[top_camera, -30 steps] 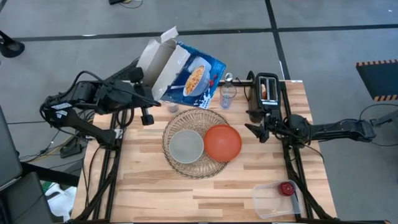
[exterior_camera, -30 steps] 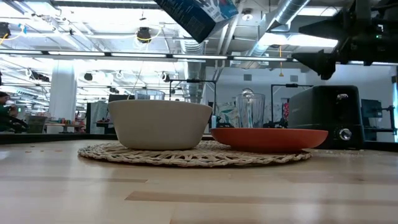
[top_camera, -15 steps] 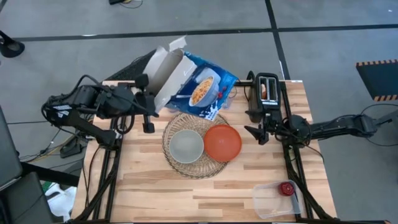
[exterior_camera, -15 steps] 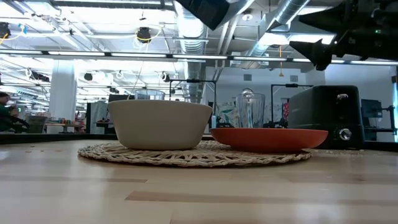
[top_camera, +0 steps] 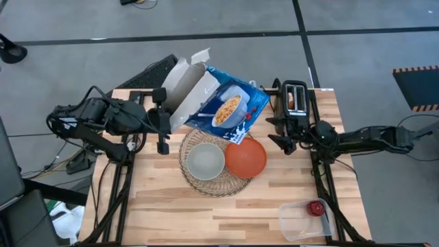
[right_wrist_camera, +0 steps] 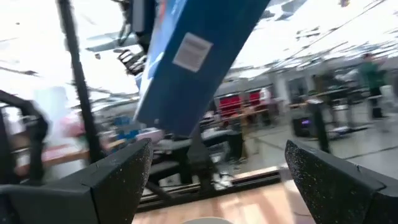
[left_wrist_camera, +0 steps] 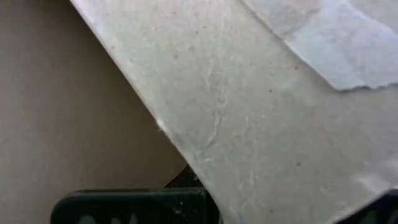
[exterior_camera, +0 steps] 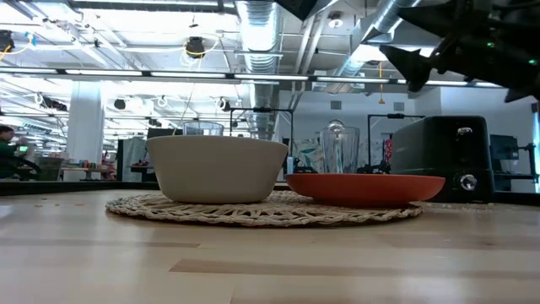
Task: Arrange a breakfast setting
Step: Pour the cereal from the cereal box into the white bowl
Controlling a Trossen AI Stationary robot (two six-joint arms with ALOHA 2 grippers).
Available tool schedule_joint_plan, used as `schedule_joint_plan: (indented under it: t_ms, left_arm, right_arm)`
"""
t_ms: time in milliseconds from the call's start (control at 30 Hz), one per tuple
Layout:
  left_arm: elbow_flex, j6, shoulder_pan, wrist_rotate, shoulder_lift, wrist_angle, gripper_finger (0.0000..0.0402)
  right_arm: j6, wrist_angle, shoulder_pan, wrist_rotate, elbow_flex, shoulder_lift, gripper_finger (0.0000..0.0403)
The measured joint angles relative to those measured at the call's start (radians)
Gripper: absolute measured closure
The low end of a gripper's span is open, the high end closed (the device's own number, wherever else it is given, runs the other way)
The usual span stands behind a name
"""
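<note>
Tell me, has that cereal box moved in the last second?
Yes. The cereal box, held by the left hand, swung toward the toaster, now overhanging the mat.

The cereal box (top_camera: 216, 103) hides the woven mat's (top_camera: 206, 182) far edge; its cardboard (left_wrist_camera: 261, 106) fills the left wrist view.

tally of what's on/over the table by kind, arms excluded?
Woven mat: 1
Pale grey bowl: 1
Orange plate: 1
Cereal box, held in the air by the left tool: 1
Black toaster: 1
Clear container: 1
Red apple: 1
Clear glass vessels: 2
Total: 9
</note>
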Motion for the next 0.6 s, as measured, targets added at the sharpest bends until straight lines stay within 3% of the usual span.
schedule_joint_plan:
  t_ms: [300,600]
  left_arm:
    - [0.000,-0.002,-0.010,0.006,0.000,0.016,0.0402]
    - [0.000,0.035,-0.010,0.055,0.000,0.049,0.0402]
  right_arm:
    - [-0.021,0.142,-0.086,-0.236,0.185,0.264,0.0010]
    - [0.116,0.300,-0.194,-0.467,0.319,0.479,0.0010]
